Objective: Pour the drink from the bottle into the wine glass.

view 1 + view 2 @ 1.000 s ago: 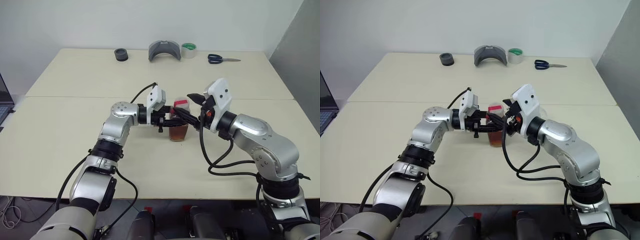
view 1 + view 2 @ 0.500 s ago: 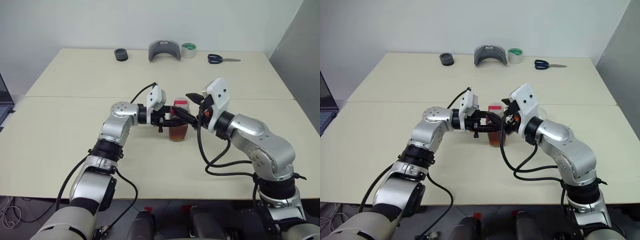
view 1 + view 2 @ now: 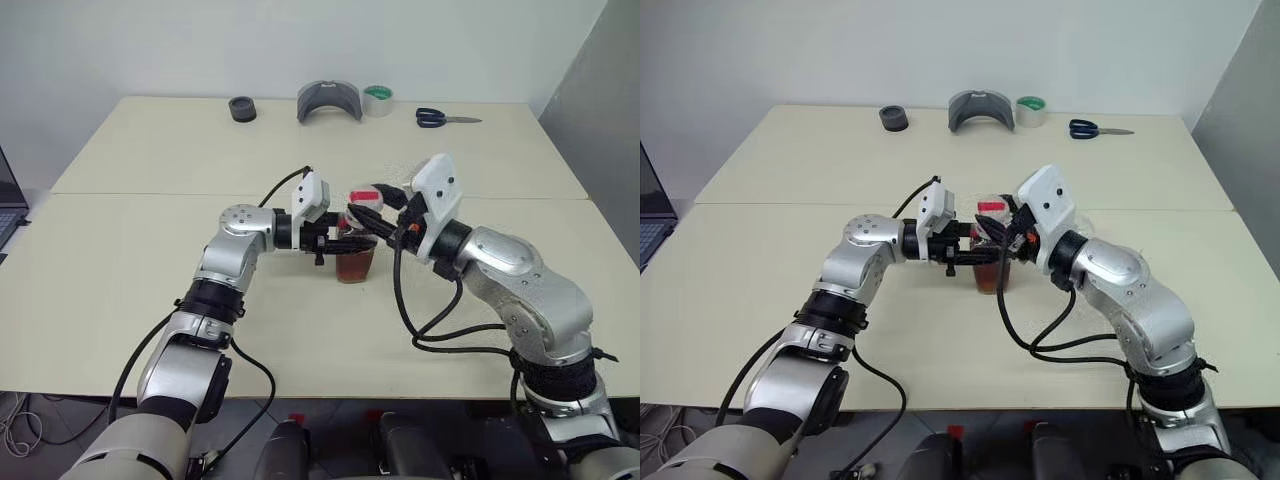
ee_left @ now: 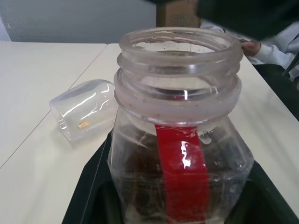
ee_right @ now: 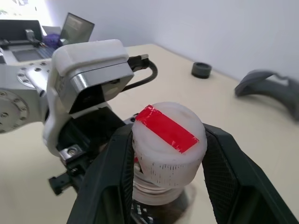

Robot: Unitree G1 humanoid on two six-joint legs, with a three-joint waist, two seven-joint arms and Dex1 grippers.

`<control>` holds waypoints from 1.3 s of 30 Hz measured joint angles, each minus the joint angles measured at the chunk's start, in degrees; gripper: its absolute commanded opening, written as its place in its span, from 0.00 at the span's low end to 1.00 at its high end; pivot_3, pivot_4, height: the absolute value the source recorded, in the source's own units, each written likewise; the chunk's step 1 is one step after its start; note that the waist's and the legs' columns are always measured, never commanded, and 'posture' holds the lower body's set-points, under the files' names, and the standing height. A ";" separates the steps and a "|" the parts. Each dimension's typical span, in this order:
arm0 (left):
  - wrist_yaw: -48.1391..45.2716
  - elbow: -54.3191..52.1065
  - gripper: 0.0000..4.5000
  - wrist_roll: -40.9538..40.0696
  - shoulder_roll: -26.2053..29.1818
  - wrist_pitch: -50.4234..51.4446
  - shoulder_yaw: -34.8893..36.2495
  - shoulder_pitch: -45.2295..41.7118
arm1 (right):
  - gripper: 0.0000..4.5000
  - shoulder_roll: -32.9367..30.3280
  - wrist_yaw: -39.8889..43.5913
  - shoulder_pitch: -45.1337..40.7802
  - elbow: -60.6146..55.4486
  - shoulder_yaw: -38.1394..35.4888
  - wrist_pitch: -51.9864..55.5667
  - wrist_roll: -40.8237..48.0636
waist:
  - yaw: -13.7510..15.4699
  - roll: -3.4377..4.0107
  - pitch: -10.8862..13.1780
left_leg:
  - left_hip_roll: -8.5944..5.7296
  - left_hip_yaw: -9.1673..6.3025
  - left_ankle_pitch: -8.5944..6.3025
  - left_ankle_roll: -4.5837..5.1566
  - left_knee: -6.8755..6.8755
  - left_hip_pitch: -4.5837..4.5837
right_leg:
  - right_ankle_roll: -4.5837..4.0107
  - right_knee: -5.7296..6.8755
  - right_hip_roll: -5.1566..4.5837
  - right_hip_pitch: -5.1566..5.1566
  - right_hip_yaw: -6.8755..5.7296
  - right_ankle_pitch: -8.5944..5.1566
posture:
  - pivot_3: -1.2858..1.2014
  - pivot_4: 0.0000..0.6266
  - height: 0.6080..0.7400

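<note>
a: bottle (image 4: pixel 180 154) is up in the air over the middle of the table, and the left gripper (image 3: pixel 330 238) is squeezed tight on it.

b: what changed?

a: the cap (image 5: pixel 167 135) came off! a second ago it sat on the neck. now the right gripper (image 5: pixel 168 154) has closed its 2 fingers on it, just above the open mouth.

b: so pouring comes next?

a: i think so. the glass (image 4: pixel 84 112) lies on its side nearby, so it needs standing up.

Along the top edge of the desk (image 3: pixel 150 170) lie a black ring (image 3: pixel 242 109) and a grey curved piece (image 3: pixel 329 101). To their right sit a tape roll (image 3: pixel 378 99) and blue-handled scissors (image 3: pixel 444 118).
</note>
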 measured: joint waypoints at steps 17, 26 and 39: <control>4.85 -1.94 0.40 -0.55 1.64 2.69 3.73 2.20 | 0.38 -1.56 -6.58 33.91 0.61 -15.85 -2.41 -4.91 | -0.22 0.01 0.02 | 0.07 0.07 0.00 0.01 -0.01 0.11 | 0.02 0.06 0.08 0.04 0.09 -0.01 | 0.52 0.24 1.00; 7.11 -2.00 0.40 -0.56 2.47 3.22 5.34 2.27 | 1.00 -1.12 -6.25 32.73 3.94 -18.25 -2.04 -4.02 | -0.35 0.06 0.04 | 0.08 0.08 0.01 0.01 0.02 0.11 | 0.02 0.03 0.13 0.07 0.11 0.00 | 0.52 0.24 1.00; 23.28 3.56 0.40 0.16 8.12 2.91 15.08 2.05 | 1.00 -17.09 10.93 31.68 -0.84 -15.62 -4.97 -1.35 | -0.64 0.02 0.08 | 0.10 0.04 0.00 0.01 0.02 0.13 | 0.04 0.03 0.12 0.07 0.06 0.00 | 0.52 0.24 1.00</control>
